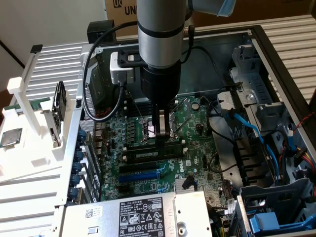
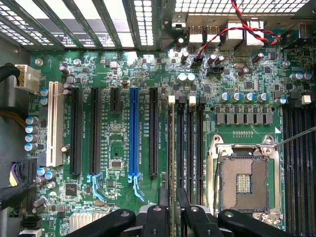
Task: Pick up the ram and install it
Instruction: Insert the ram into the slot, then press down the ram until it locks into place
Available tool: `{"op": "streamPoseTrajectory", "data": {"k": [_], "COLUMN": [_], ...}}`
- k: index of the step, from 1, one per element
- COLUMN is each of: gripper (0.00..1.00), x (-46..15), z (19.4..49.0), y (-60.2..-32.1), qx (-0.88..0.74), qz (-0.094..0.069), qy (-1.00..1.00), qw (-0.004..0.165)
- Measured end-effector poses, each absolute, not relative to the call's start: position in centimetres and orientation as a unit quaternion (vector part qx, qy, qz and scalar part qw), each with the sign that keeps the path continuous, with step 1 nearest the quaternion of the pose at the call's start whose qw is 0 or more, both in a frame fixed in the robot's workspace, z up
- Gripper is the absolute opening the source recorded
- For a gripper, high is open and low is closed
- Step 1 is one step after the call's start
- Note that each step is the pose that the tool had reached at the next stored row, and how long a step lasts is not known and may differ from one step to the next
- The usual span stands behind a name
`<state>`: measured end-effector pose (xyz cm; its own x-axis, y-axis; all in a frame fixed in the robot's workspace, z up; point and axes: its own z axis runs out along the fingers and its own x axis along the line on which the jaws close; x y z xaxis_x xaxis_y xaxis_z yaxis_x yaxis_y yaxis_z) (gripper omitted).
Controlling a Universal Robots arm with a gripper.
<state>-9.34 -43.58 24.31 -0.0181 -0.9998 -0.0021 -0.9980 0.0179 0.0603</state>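
The arm reaches straight down into an open computer case point(image 1: 276, 49). Its gripper point(image 1: 164, 139) hangs low over the green motherboard point(image 1: 170, 170), right above the bank of long black memory slots point(image 2: 190, 148) that lies beside the open processor socket point(image 2: 244, 180). The ram point(image 1: 148, 154) stands on its long edge in the slot of that bank farthest from the socket, its pale label turned toward the exterior camera. In the wrist view the ram point(image 2: 171, 148) shows edge-on as a thin greenish strip running along its slot, and the gripper point(image 2: 173, 200) sits directly over that line. Whether the gripper is clamped on the ram or standing loose about it cannot be told. On the far side of the ram from the socket lie the expansion slots, parallel to it: a blue slot point(image 2: 133, 133) among black ones, and a white slot point(image 2: 53, 123) farthest out. A twisted red-and-black wire pair point(image 2: 232, 29) crosses the board's edge near the rear ports. In the exterior view a grey power supply point(image 1: 143, 215) with a printed label lies in the foreground, and blue cables point(image 1: 252, 131) run through the drive bay toward the exterior view's right. On the exterior view's left, outside the case, a white rack point(image 1: 29, 148) carries a square silver chip point(image 1: 11, 138) and a dark flat piece point(image 1: 59, 103) standing upright.
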Motion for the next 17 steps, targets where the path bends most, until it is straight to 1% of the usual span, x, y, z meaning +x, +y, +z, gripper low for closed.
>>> {"op": "streamPoseTrajectory", "data": {"k": [12, 14, 15, 17], "gripper": [0.21, 0.19, 0.12, 0.10], "x": [-9.34, -9.34, -9.34, -9.34], "z": [24.31, 24.31, 24.31, 24.31], "y": [-43.58, -43.58, -43.58, -43.58], "qx": [0.700, 0.700, 0.700, 0.700], "qz": [-0.022, -0.022, -0.022, -0.022], "qy": [-0.713, -0.713, -0.713, -0.713], "qw": [0.020, 0.020, 0.020, 0.020]}}
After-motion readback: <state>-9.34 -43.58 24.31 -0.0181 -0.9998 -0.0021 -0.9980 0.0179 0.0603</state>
